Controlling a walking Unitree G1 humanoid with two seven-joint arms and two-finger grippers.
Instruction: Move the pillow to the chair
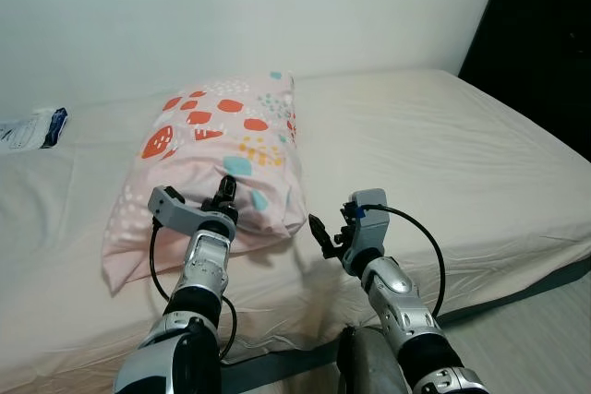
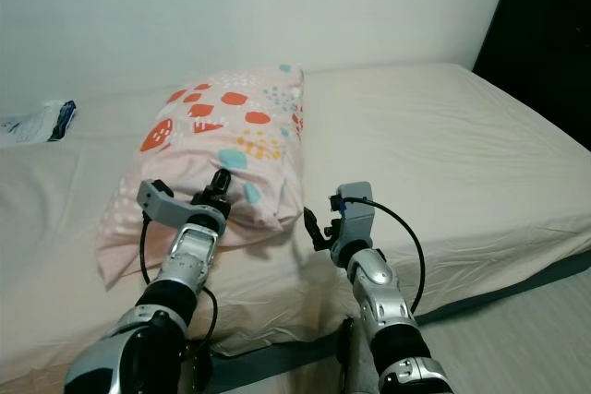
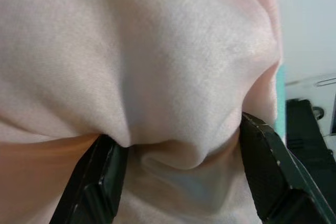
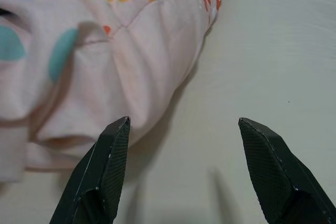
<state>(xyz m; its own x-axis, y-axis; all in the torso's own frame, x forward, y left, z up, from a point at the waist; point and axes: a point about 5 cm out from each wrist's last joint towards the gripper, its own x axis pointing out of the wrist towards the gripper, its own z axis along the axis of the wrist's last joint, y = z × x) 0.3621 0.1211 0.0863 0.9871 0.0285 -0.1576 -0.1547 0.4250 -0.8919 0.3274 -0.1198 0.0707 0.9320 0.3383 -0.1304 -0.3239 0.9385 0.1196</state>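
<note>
A pink pillow (image 1: 217,149) with red, orange and teal shapes lies on the bed, its far end against the wall. My left gripper (image 1: 226,193) is pushed into the pillow's near edge. In the left wrist view its fingers stand wide apart, open, with pillow cloth (image 3: 157,51) bulging between them. My right gripper (image 1: 323,235) hovers above the sheet, right of the pillow's near right corner. Its fingers (image 4: 113,150) are open with nothing between them, and the pillow's corner (image 4: 105,61) lies just ahead of one of them.
The beige mattress (image 1: 443,154) stretches to the right, its front edge close to me, with floor (image 1: 540,339) below. A white and blue packet (image 1: 32,126) lies at the far left by the wall. A dark piece of furniture (image 1: 545,34) stands at the right.
</note>
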